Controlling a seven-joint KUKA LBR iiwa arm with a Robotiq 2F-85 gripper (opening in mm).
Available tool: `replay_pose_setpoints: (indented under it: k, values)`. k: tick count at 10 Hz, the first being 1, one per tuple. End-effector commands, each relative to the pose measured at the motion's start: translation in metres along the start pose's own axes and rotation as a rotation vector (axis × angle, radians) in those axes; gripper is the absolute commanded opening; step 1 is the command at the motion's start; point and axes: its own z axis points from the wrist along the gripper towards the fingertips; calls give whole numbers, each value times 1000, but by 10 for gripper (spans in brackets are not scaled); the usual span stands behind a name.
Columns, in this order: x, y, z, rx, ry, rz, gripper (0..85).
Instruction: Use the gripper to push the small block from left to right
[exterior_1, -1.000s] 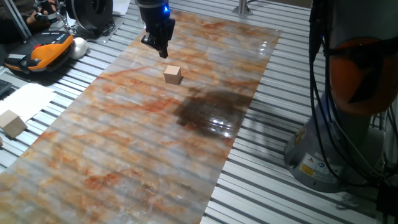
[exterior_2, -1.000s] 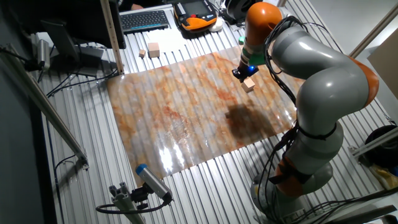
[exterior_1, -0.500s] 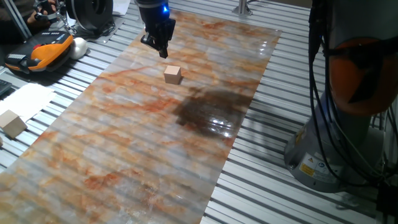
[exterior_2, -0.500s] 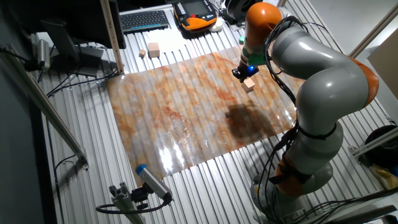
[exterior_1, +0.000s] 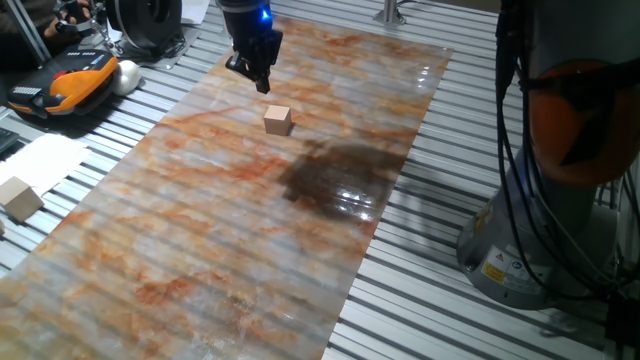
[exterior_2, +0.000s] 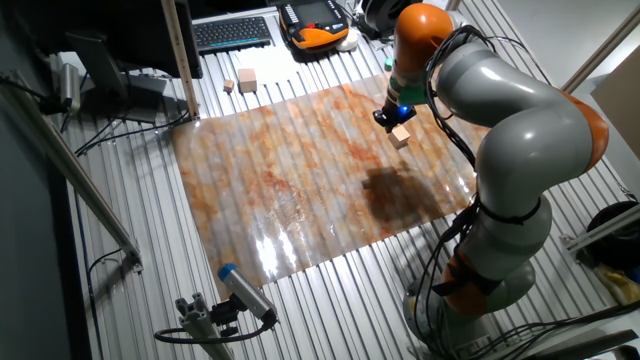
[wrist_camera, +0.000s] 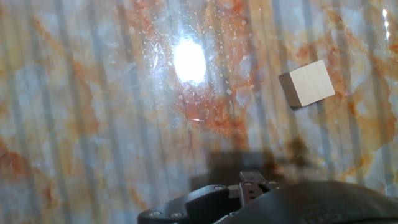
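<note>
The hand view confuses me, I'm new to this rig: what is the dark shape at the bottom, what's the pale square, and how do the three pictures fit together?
The two wide pictures come from fixed cameras on different sides of the table; the third comes from a camera on the arm's hand, looking down along its fingers. The dark shape at its bottom edge is the gripper itself. In one fixed view the gripper hangs above the marbled mat, with a blue light glowing above it. The pale square is the small block, a wooden cube lying on the mat, apart from the gripper and not touched. Nothing is held; the fingers are shut. Other wooden blocks lie off the mat.
</note>
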Motion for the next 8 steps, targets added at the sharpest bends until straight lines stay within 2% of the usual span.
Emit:
replay_pose_setpoints:
  k: [1, 7, 8]
  values:
    - [0, 0, 0, 0, 1, 1, 0]
    - [0, 0, 0, -1, 6, 20, 0]
    - [0, 0, 0, -35, 5, 38, 0]
